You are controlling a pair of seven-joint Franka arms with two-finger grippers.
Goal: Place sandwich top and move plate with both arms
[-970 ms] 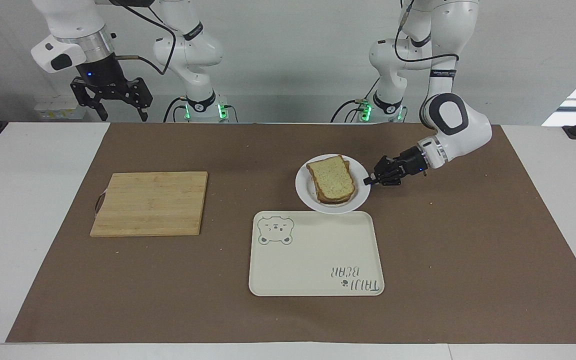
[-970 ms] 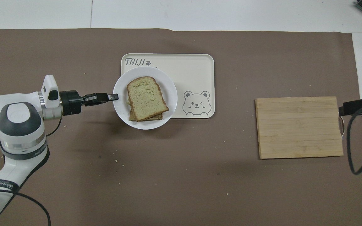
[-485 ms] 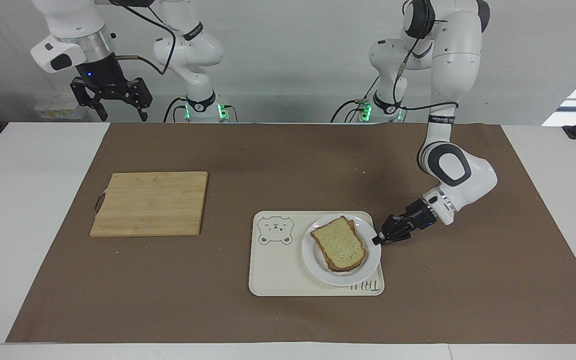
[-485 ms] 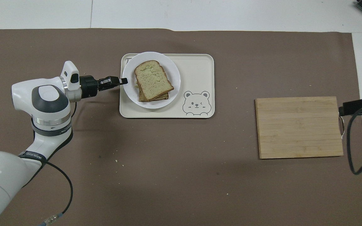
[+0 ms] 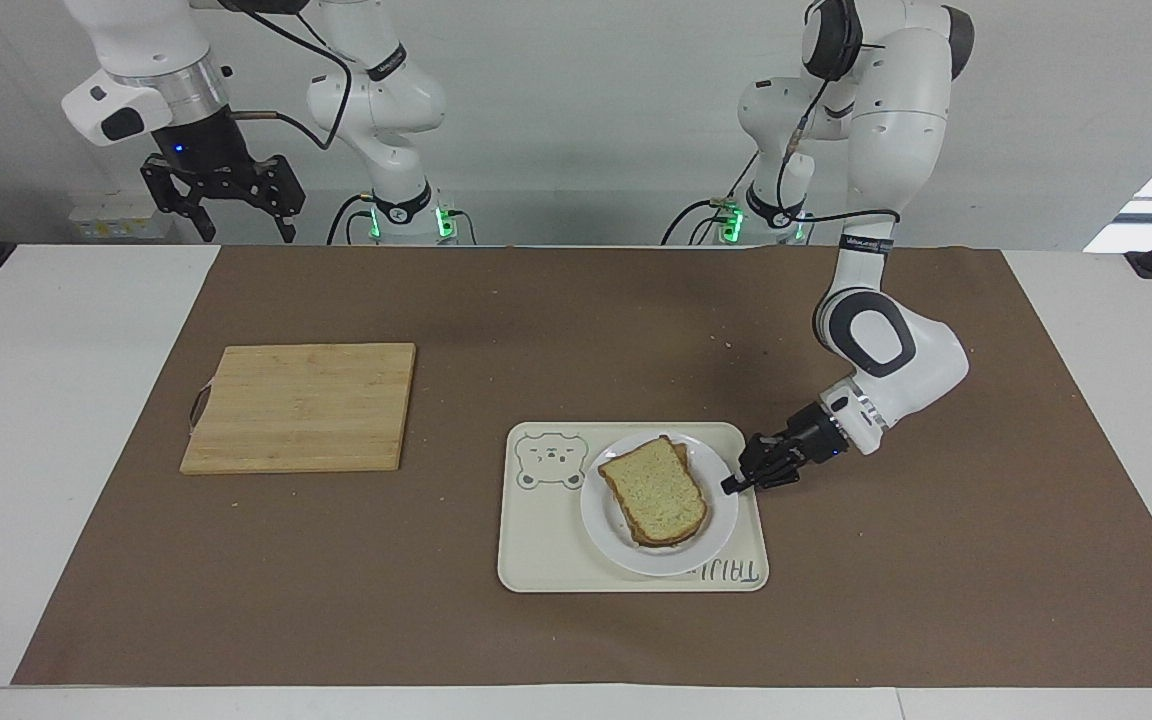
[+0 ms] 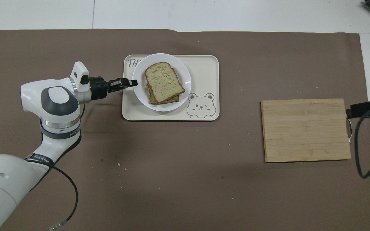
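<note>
The tray (image 5: 536, 560) reads "TAIJI", and the left end effector (image 5: 731, 487), pinched shut on the plate (image 5: 601, 520) holding the sandwich top (image 5: 654, 491), has slid it toward the bear, while the right end effector (image 5: 226, 200) waits open.

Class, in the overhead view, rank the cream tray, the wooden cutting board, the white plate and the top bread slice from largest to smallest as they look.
1. Cutting board and tray: too alike to rank.
2. Plate.
3. Top bread slice.

Table (image 5: 66, 400): brown mat (image 5: 456, 300), board (image 5: 301, 406), tray (image 5: 546, 550)
</note>
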